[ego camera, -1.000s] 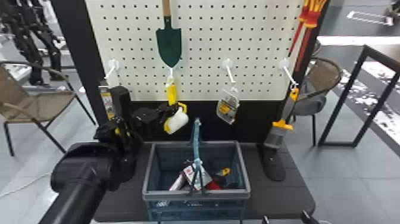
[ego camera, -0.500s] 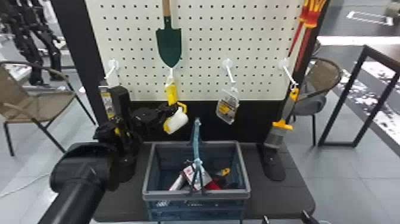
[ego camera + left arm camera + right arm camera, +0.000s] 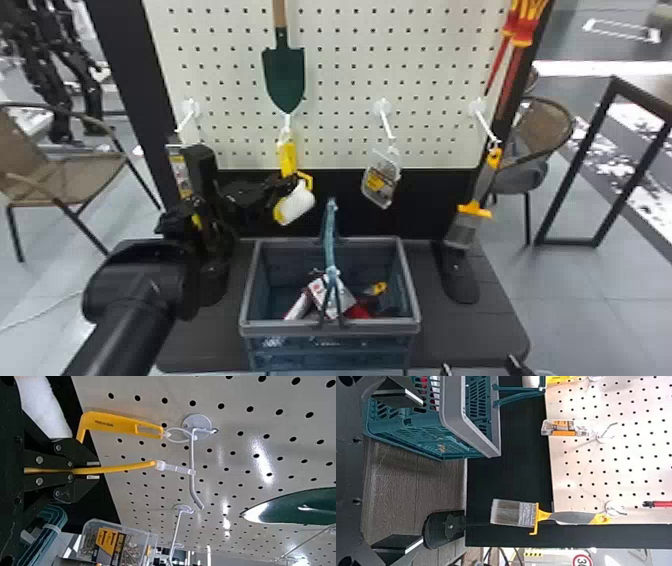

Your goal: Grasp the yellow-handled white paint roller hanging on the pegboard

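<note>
Between the flat black fingers of our left gripper (image 3: 95, 470), clamped on it edge-on, probably for a firm pinch, sits the yellow plastic handle (image 3: 123, 467) of the white paint roller (image 3: 297, 202). Just past the fingertips, a white tie (image 3: 176, 469) keeps it on the bent metal hook (image 3: 192, 451), whose tip we likely must clear; well away, our right gripper (image 3: 422, 471) holds its fingers apart, seemingly unneeded.
</note>
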You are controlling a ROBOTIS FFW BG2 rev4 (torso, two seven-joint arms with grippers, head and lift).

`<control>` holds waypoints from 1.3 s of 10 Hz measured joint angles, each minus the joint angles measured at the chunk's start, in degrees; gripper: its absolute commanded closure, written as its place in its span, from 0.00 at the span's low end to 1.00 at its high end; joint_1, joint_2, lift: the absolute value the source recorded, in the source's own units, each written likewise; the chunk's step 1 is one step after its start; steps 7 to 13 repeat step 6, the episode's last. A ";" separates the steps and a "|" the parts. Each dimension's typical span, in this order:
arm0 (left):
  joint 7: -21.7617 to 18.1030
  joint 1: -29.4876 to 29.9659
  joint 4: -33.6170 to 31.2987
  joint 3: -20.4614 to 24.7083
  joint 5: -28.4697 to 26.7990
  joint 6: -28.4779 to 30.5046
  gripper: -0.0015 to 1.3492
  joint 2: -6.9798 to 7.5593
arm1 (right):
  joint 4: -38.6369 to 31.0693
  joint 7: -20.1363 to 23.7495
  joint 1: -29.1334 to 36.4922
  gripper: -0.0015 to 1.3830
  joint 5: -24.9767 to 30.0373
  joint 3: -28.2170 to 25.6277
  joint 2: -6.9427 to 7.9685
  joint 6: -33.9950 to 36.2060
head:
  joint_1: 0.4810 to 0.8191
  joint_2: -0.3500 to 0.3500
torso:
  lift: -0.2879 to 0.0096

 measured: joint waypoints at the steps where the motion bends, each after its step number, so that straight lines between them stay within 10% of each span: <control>1: 0.00 0.08 0.00 0.07 0.02 -0.01 0.90 0.00 | 0.00 0.00 0.00 0.07 0.00 0.00 0.06 0.00 | 0.20 0.50 | 0.63; 13: 0.09 0.12 0.00 0.17 0.28 -0.23 0.90 0.00 | 0.01 0.00 -0.16 0.07 0.00 0.00 0.13 0.00 | 0.20 0.50 | 0.63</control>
